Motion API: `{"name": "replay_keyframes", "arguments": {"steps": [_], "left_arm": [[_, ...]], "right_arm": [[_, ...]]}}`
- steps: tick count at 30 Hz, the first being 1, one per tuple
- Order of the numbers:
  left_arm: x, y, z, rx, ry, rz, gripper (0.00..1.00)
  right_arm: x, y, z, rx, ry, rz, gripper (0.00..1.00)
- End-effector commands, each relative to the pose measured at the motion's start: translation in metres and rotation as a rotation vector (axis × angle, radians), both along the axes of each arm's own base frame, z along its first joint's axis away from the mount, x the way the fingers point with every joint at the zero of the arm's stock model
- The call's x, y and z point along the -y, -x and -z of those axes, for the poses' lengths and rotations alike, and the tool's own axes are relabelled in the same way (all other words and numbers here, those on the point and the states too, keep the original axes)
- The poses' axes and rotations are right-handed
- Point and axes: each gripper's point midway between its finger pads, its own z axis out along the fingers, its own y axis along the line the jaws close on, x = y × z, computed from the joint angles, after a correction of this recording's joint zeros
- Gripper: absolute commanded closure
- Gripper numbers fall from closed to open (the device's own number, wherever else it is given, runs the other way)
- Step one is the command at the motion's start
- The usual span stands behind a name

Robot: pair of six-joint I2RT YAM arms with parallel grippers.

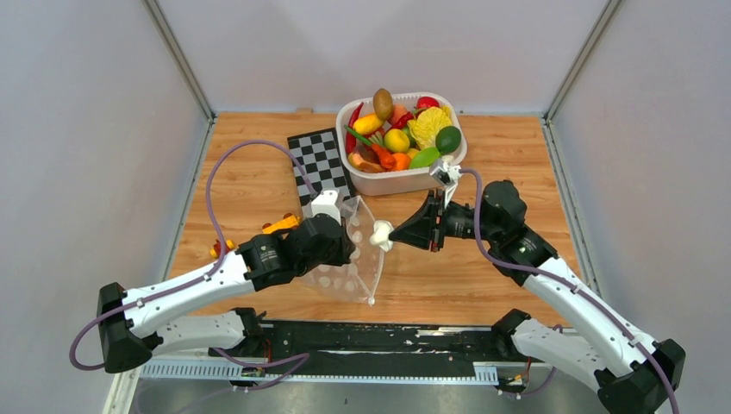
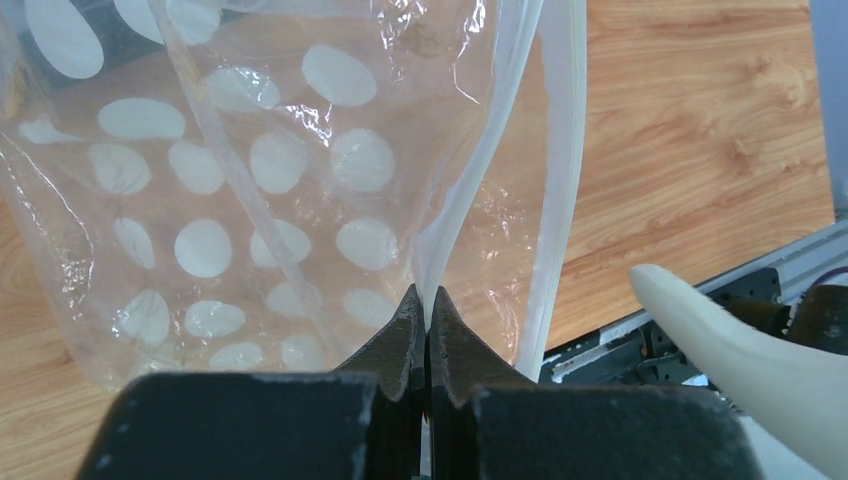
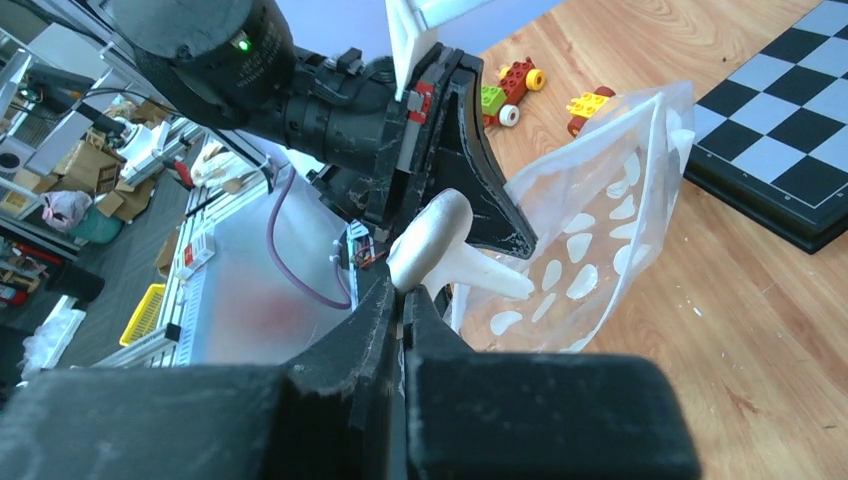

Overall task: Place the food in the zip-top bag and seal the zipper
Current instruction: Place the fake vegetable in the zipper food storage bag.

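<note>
We judge the task well under way. On the wooden table [image 1: 517, 172], the white rigid tub [image 1: 392, 183] at upper centre holds heaped glossy toy fruits and vegetables [image 1: 405, 129]. The clear dotted zip-top bag [image 1: 358, 267], at frame centre, looks empty and unsealed. The left jaws are clenched on its whitish zipper strip [image 2: 563, 150]. The right jaws grasp a white mushroom-like toy [image 1: 380, 235] just beside the bag's mouth.
</note>
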Motion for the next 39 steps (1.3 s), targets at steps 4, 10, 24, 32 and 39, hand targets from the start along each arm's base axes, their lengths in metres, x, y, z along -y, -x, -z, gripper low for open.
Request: {"name": "replay_keyframes", "arguments": {"steps": [4,10,24,32,39], "left_arm": [[0.018,-0.004,-0.041,0.048,0.126,0.029,1.00],[0.013,0.000,-0.045,0.049,0.142,0.033,1.00],[-0.034,-0.007,-0.049,0.102,0.081,-0.117,1.00],[-0.051,-0.008,-0.047,0.115,0.075,-0.169,1.00],[-0.046,-0.006,-0.040,0.099,0.077,-0.152,1.00]], "right_arm": [[-0.013,-0.007,0.027,-0.025,0.090,-0.027,1.00],[-0.021,-0.018,0.034,0.027,0.136,0.048,0.96],[-0.018,-0.005,-0.001,0.097,0.036,0.040,0.37],[0.002,-0.055,-0.004,0.104,0.031,0.371,0.38],[0.041,-0.116,0.016,0.078,0.195,0.749,0.33]]}}
